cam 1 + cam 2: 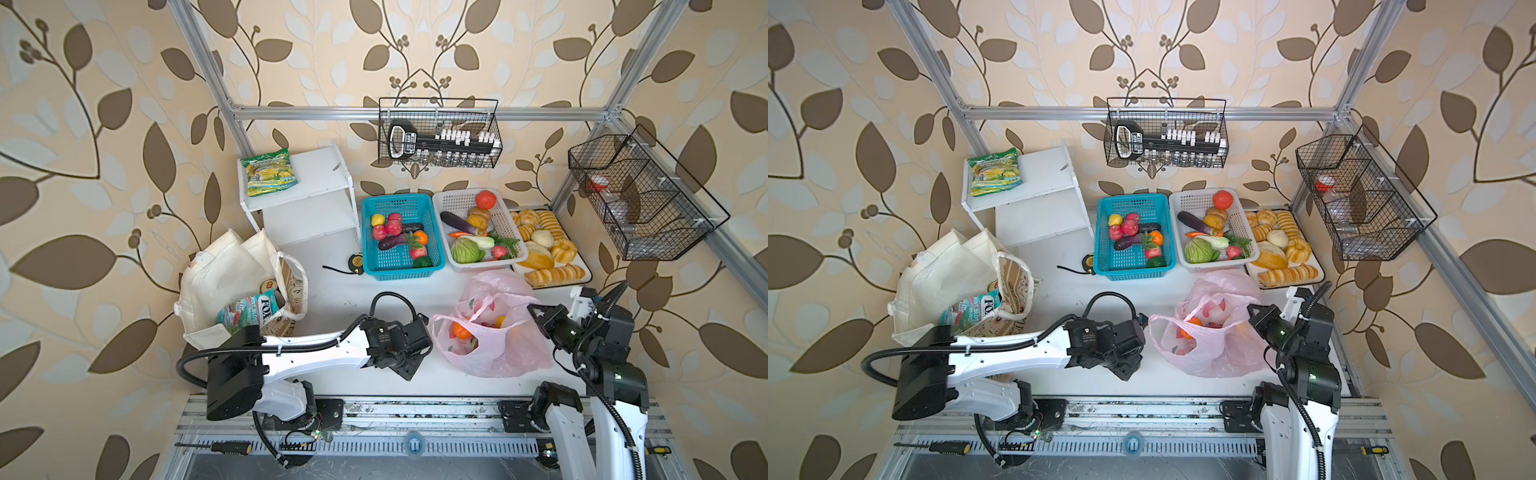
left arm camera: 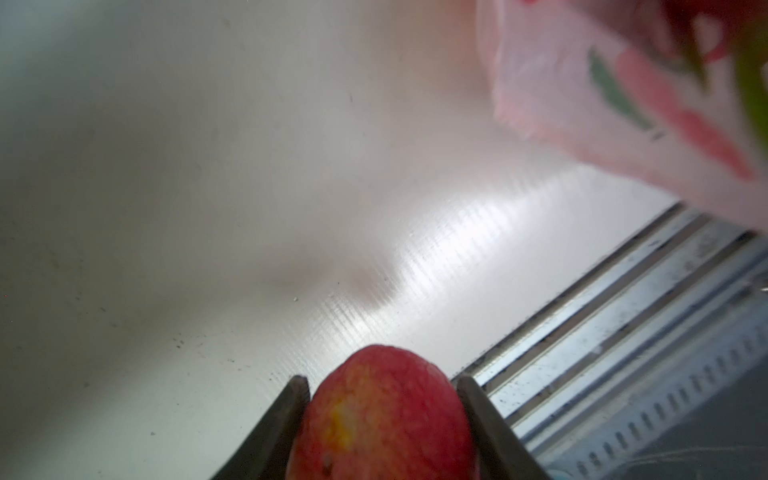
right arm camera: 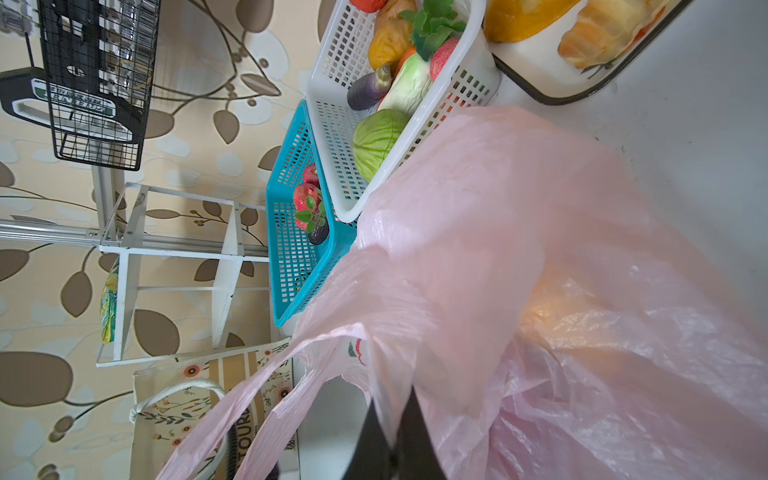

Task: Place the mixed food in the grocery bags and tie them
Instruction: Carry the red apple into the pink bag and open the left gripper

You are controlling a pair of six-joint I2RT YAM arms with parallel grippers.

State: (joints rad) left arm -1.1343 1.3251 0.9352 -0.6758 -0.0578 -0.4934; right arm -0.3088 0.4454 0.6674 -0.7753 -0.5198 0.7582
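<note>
White desk [image 1: 332,291] before a leaf-patterned wall carries all the things. At far left the cream tote [image 1: 216,270] lies open, with the teal-red snack packet [image 1: 249,311] and the gold-topped can [image 1: 269,285] already inside.

Next comes the left gripper [image 2: 382,382], low over the desk near the front edge. Its jaws stand on both sides of a red toy fruit [image 2: 386,419] and seem to press its skin.

Just beside it, to the right, sits the pink plastic bag [image 1: 507,349], and an orange toy fruit [image 1: 460,330] shows through its mouth. The right gripper [image 3: 392,415] has its jaws pressed together, pinching the thin film at the far rim.

I judge the risks so: the fruit is round and smooth, so it could slip out and roll off the front edge. The mouth is held at one side only, so it may sag, and the fruit could hit the rim or pull the film from the right jaws.
</note>
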